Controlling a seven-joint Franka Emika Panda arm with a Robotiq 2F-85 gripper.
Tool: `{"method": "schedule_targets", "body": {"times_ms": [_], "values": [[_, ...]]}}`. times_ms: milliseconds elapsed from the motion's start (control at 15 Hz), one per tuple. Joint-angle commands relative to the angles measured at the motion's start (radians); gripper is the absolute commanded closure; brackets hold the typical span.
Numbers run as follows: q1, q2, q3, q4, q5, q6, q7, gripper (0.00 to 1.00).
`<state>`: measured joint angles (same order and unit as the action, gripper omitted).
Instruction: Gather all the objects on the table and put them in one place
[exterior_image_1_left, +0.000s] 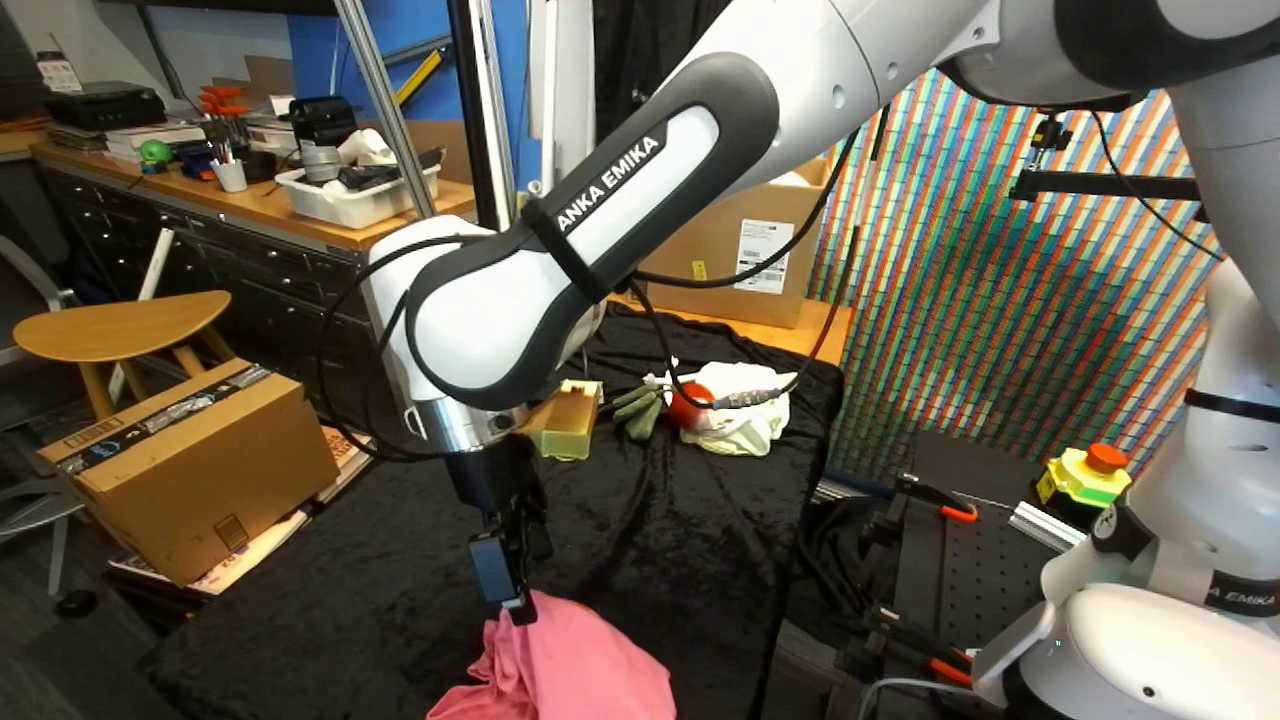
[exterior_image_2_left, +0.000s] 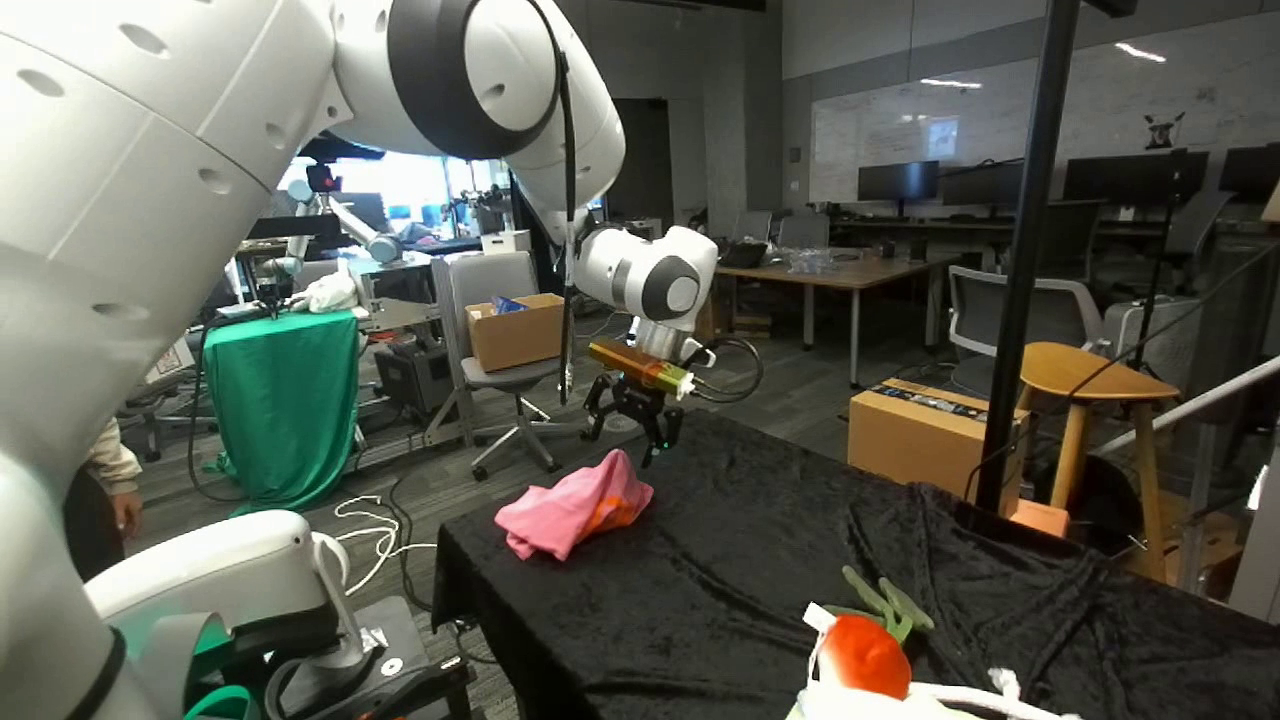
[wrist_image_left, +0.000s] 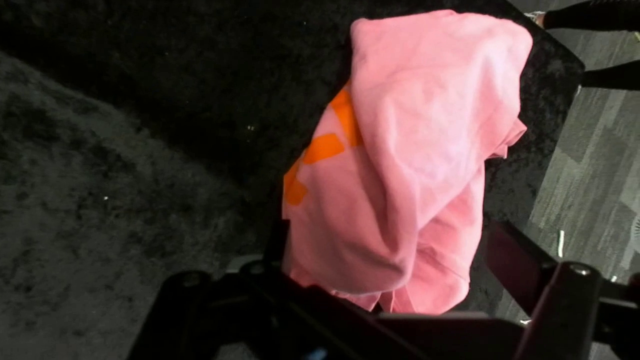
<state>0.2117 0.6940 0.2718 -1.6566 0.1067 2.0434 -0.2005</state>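
Presumably soft, light and limp: in an exterior view, note cloth heaped on the desk. In an exterior view, best pinched at the raised peak, far from the ball. In the wrist view, pink, crumpled, orange-patched; also observe jaws wide apart, gripping nothing.

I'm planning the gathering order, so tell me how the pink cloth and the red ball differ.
The cloth is pink with orange patches, while the ball looks red. The cloth is crumpled into loose folds; the ball looks rounded. The cloth is clearly larger than the ball. The cloth lies apart from the other objects, while the ball is close to white items. Both are on the black table.
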Motion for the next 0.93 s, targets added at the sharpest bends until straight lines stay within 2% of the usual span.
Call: {"method": "schedule_targets", "body": {"times_ms": [0,867], "values": [[0.029,0.067,-0.015,0.076,-0.012,0.009,0.014,0.0],[0.059,0.15,-0.03,0.153,-0.054,-0.028,0.018,0.0]]}}
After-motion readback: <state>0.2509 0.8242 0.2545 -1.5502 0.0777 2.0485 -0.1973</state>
